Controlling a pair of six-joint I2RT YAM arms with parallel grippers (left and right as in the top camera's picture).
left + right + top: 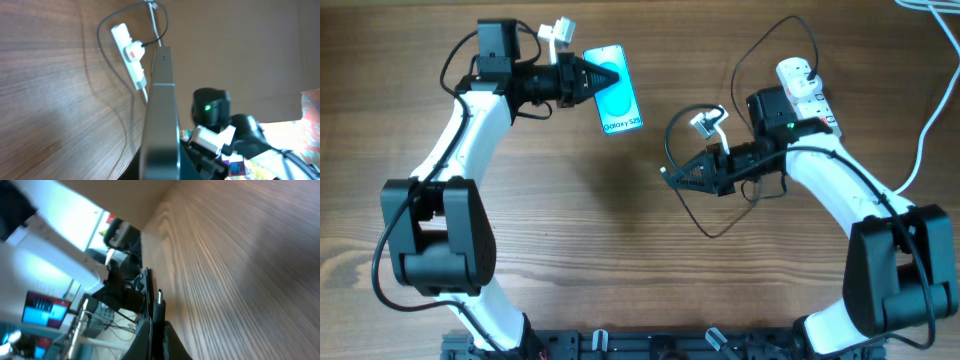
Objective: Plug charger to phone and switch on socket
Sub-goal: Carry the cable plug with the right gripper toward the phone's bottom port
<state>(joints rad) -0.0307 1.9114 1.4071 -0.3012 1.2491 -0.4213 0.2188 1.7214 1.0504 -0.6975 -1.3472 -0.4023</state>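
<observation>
- The left gripper (pixel 592 80) is clamping shut on one long side of the phone (pixel 618 92), at the upper left of the table (pixel 570 250). Its wrist view is showing the phone edge-on between the fingers.
- The phone is looking rigid, glassy and probably slippery, so a firm hold across its flat faces is suiting it, with the short ends left free.
- The right gripper (pixel 672 173) is pinching the charger (pixel 708 232) just behind its connector tip (pixel 159 298), near the table's middle and apart from the phone.
- The cable is thin, light and floppy, so only that stiff tip is worth gripping. The slack is trailing in loops.
- The power strip (pixel 810 95) is lying at upper right. It is likely light enough to slide when its switch is pressed.
</observation>
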